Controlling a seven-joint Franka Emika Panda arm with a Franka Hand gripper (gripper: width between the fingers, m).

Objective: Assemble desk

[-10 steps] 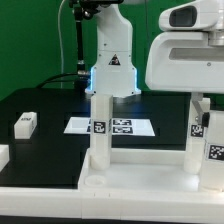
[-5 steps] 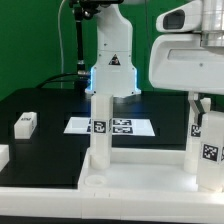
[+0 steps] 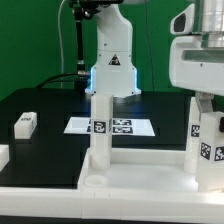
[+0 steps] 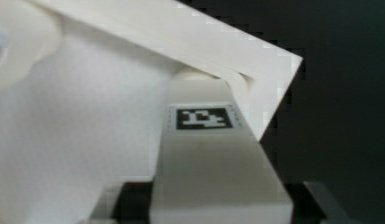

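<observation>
The desk panel [image 3: 135, 178] lies along the front of the table, rim up. One white leg [image 3: 100, 130] stands upright in its corner socket on the exterior view's left. A second tagged leg [image 3: 205, 145] stands at the panel's corner on the exterior view's right, and my gripper [image 3: 204, 104] is shut on its upper part. In the wrist view this leg [image 4: 210, 150] runs from between my gripper [image 4: 215, 208] down to the panel [image 4: 82, 110], its square tag facing the camera. Whether its foot is seated in the socket is hidden.
A loose white leg [image 3: 25, 124] lies on the black table at the exterior view's left, with another white piece [image 3: 3, 155] at the edge. The marker board [image 3: 125, 126] lies behind the panel. The arm's base [image 3: 112, 60] stands at the back.
The gripper's body has turned in place while staying closed on the leg. The leg remains upright at the panel's corner, and its tags show at a slightly different angle.
</observation>
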